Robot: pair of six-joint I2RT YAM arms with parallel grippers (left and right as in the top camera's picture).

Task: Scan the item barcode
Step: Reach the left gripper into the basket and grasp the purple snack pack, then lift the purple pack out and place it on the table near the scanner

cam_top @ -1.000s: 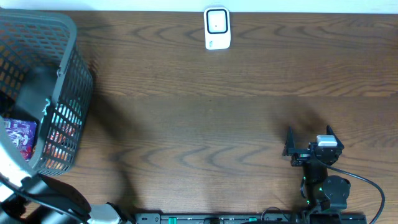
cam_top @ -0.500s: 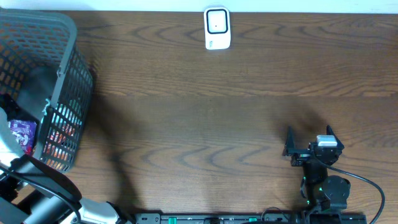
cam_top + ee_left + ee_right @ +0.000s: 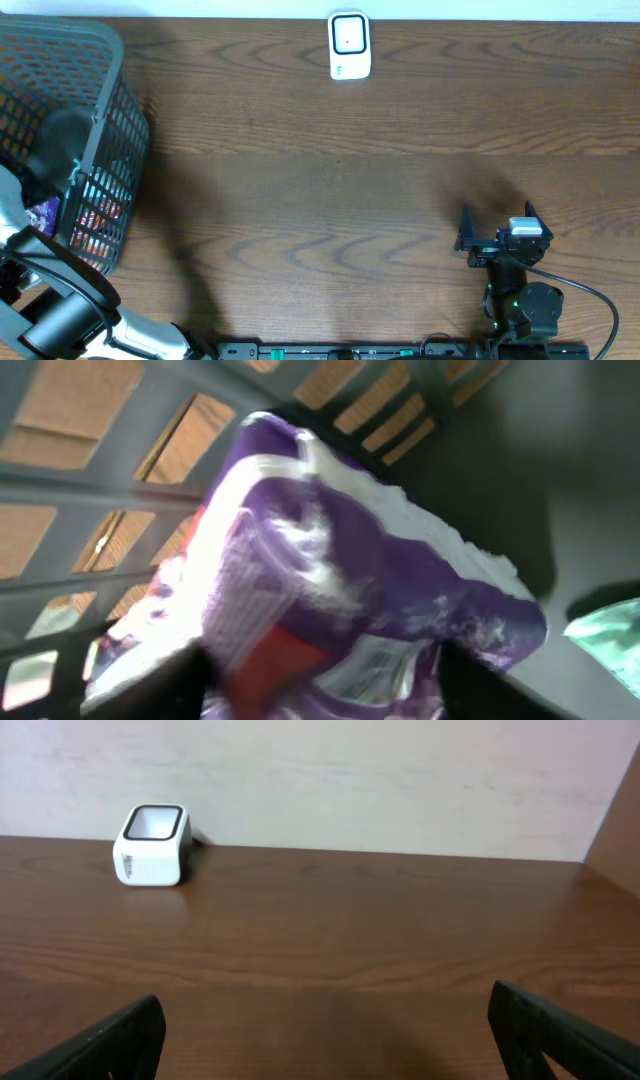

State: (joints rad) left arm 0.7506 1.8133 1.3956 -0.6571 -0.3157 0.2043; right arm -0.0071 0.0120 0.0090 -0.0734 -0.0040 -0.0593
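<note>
The item, a purple and white packet (image 3: 340, 560), lies inside the grey mesh basket (image 3: 100, 120) at the table's left edge. From overhead only a corner of the packet (image 3: 45, 212) shows. My left gripper (image 3: 320, 685) reaches down into the basket, its dark fingers still closing over the packet. The white barcode scanner (image 3: 349, 45) stands at the far middle of the table, also seen as the scanner (image 3: 152, 844) from the right wrist. My right gripper (image 3: 497, 215) rests open near the front right, nothing between its fingers.
Red-printed packets (image 3: 95, 225) lie in the basket beside the purple one, and a pale green wrapper (image 3: 610, 635) shows at the right of the left wrist view. The basket's walls surround the left gripper. Brown wooden table (image 3: 330, 180) stretches between basket and scanner.
The left arm has sunk deeper into the basket and its jaws have narrowed over the purple packet. The right arm has stayed still.
</note>
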